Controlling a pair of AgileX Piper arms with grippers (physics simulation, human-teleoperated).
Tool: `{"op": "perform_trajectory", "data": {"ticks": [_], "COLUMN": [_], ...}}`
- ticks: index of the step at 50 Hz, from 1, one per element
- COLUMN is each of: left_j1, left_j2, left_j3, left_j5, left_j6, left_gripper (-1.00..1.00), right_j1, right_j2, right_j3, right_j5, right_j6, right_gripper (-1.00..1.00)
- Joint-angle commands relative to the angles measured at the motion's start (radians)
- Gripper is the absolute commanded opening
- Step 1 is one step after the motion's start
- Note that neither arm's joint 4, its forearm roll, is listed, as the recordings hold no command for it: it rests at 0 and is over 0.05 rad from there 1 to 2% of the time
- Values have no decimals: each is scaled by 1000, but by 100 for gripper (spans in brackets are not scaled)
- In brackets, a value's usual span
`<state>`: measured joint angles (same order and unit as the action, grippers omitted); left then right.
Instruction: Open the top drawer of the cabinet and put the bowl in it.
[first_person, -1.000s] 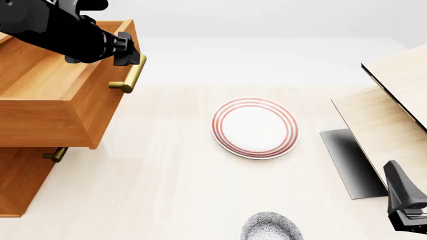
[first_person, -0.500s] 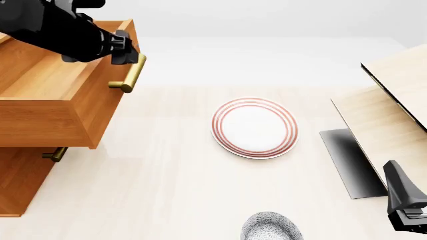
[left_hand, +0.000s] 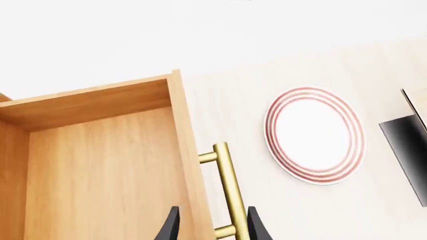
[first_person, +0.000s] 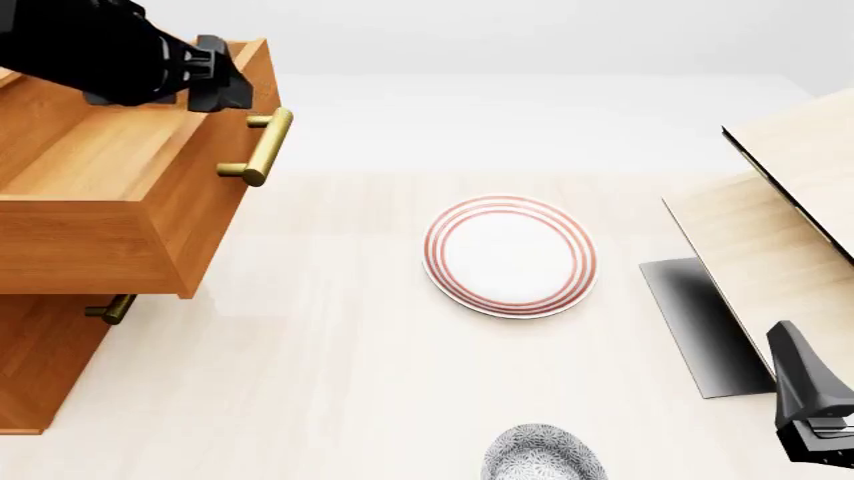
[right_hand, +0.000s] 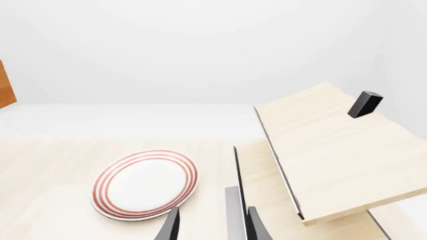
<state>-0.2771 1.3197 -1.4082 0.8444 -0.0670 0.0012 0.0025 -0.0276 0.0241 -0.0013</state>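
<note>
The orange-brown cabinet (first_person: 51, 360) stands at the left with its top drawer (first_person: 100, 215) pulled out and nothing inside it (left_hand: 100, 170). My left gripper (first_person: 220, 88) hovers open over the drawer's front panel, clear of the brass handle (first_person: 260, 147). In the left wrist view its fingertips (left_hand: 172, 227) straddle the front panel and handle (left_hand: 229, 190) from above, and the gripper (left_hand: 212, 229) holds nothing. The grey-speckled bowl (first_person: 543, 456) sits at the near table edge, partly cut off. My right gripper (first_person: 798, 365) rests open at the near right, away from the bowl.
A white red-ringed plate (first_person: 510, 256) lies mid-table. A pale wood box (first_person: 774, 215) with a dark panel (first_person: 701, 320) stands at the right, just beyond my right gripper. A lower drawer's handle (first_person: 114, 308) shows under the open drawer.
My left gripper has drawn back to the left and up, off the brass handle, over the open drawer. The drawer, bowl, plate and right arm have not moved.
</note>
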Motion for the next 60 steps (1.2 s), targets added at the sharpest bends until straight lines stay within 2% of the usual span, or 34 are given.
{"op": "perform_trajectory", "data": {"ticks": [1, 8, 15, 22, 24, 34, 42, 54, 55, 57, 59, 60], "left_j1": [0, 0, -51, -90, -70, -148, -181, -256, -290, -271, -302, -295], "left_j2": [-22, -28, -25, -41, -51, -64, -69, -88, -85, -100, -96, -103], "left_j3": [-14, -16, -32, -29, -2, 6, 18, 40, 36, 65, 61, 73], "left_j5": [22, 33, 41, 37, 38, 17, 13, -17, -32, -30, -39, -37], "left_j6": [30, 61, 101, 101, 103, 102, 139, 116, 105, 123, 97, 111], "left_gripper": [100, 100, 100, 100, 100, 100, 100, 100, 100, 100, 100, 100], "right_j1": [0, 0, -1, 0, 0, 0, 0, 0, 0, 0, 0, 0], "right_j2": [1, 1, 1, 1, 1, 1, 1, 1, 1, 1, 1, 1], "right_j3": [7, 7, 7, 7, 7, 7, 7, 7, 7, 7, 7, 7], "right_j5": [-8, -8, -8, -8, -8, -8, -8, -8, -8, -8, -8, -8], "right_j6": [0, 0, 0, 0, 0, 0, 0, 0, 0, 0, 0, 0], "right_gripper": [100, 100, 100, 100, 100, 100, 100, 100, 100, 100, 100, 100]}}
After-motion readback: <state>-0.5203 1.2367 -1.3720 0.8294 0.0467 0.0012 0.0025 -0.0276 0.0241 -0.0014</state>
